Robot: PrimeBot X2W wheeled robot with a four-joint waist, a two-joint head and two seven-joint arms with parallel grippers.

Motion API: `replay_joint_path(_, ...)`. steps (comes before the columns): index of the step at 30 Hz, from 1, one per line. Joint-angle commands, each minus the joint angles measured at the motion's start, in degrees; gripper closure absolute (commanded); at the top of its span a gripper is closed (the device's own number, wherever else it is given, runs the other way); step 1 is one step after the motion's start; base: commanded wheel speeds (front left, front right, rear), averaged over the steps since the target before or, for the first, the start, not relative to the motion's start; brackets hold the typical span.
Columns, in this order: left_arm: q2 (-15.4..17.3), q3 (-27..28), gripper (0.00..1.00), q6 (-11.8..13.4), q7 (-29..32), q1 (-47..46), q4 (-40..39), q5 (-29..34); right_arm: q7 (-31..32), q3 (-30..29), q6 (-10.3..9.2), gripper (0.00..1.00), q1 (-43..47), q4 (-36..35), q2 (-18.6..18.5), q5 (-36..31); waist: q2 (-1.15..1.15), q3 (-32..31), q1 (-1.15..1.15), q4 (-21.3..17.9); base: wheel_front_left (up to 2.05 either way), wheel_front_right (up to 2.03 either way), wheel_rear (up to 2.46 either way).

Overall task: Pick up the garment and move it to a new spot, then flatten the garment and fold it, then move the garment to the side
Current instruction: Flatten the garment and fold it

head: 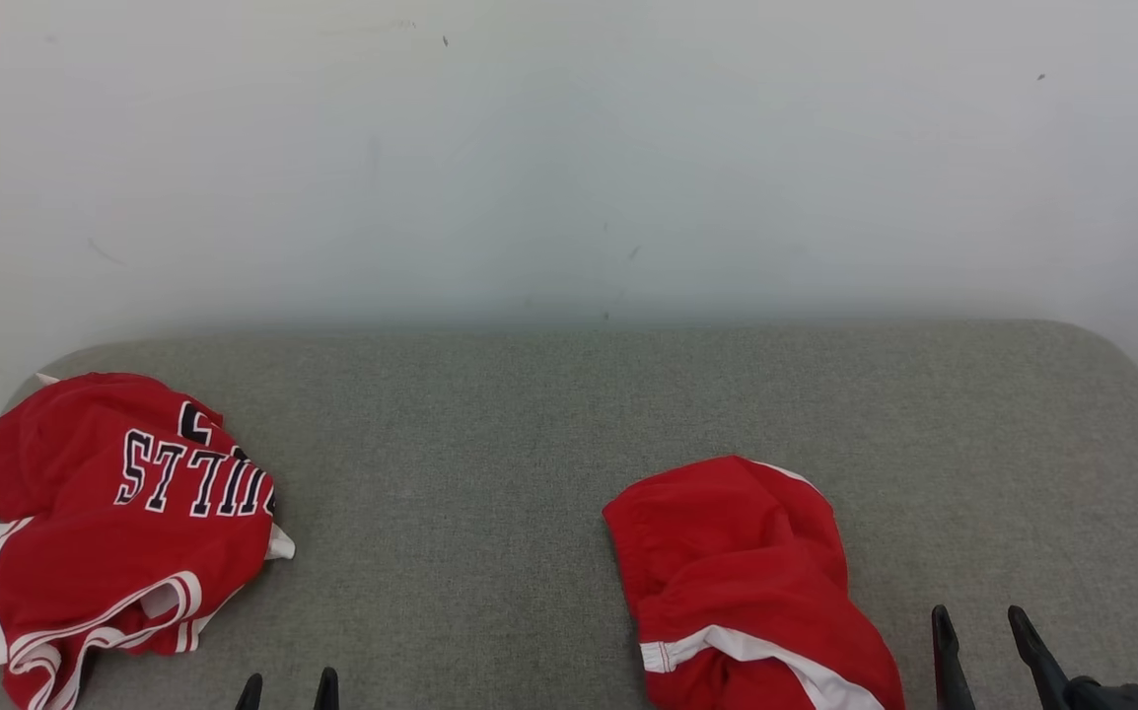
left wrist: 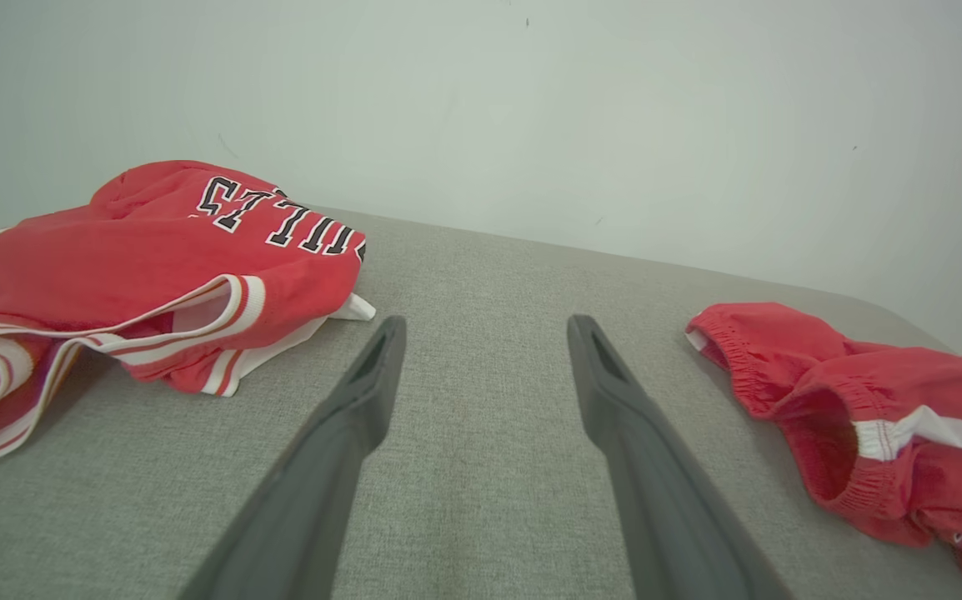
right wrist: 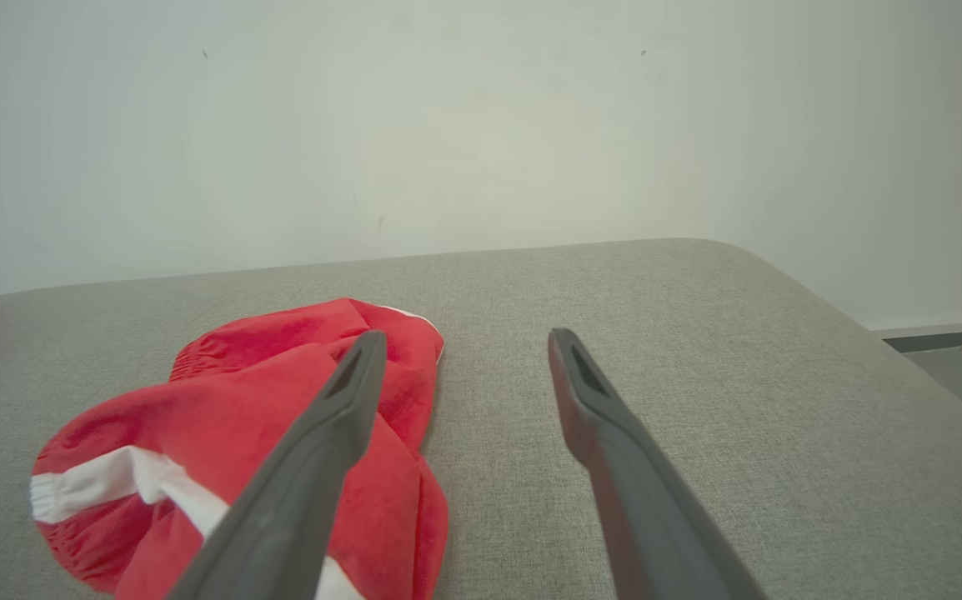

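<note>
While my left gripper (head: 289, 685) and right gripper (head: 979, 621) hang spread and empty, two crumpled red garments lie on a grey cushion (head: 490, 444).
The cushion is a coarse woven fabric with rounded far corners, set against a plain pale wall (head: 569, 148). The shorts (head: 737, 552) sit in a rumpled heap just left of my right fingers, soft red cloth with a gathered elastic waistband and a white band across the near end. The jersey (head: 115, 513) is bunched at the cushion's left edge, well apart from the shorts: red with white and red striped trim, and black block letters edged in white that read upside down from my head. My dark, tapering fingers touch neither garment.
</note>
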Motion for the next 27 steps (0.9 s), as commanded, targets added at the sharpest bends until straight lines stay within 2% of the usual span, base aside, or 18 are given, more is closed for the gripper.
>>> replay_joint_path(1,-0.2,0.0,0.00,-0.4,-0.2,-0.5,0.4,0.3,0.0,0.0,-0.12,0.00,-0.2,0.1,0.0,0.4,0.00,0.1,0.00,-0.1,0.00,0.00,0.00)
replay_joint_path(17,1.2,-1.8,0.00,-0.3,-0.2,-2.2,2.7,0.1,0.3,1.0,-0.12,0.00,-0.9,0.1,0.0,0.2,0.00,0.3,0.00,-1.3,0.00,0.00,0.00)
replay_joint_path(22,1.0,-4.8,0.00,-0.3,0.4,-5.7,7.0,-2.2,0.8,2.4,-0.12,0.00,-1.6,-0.1,0.0,-0.1,0.00,0.7,0.00,-5.0,0.00,0.00,0.00)
replay_joint_path(27,-0.1,-7.6,0.00,-0.2,5.8,-14.6,13.7,-5.9,1.8,3.6,-0.12,0.00,-2.3,-0.9,0.0,-1.1,0.00,2.1,0.00,-11.6,0.00,0.00,0.00)
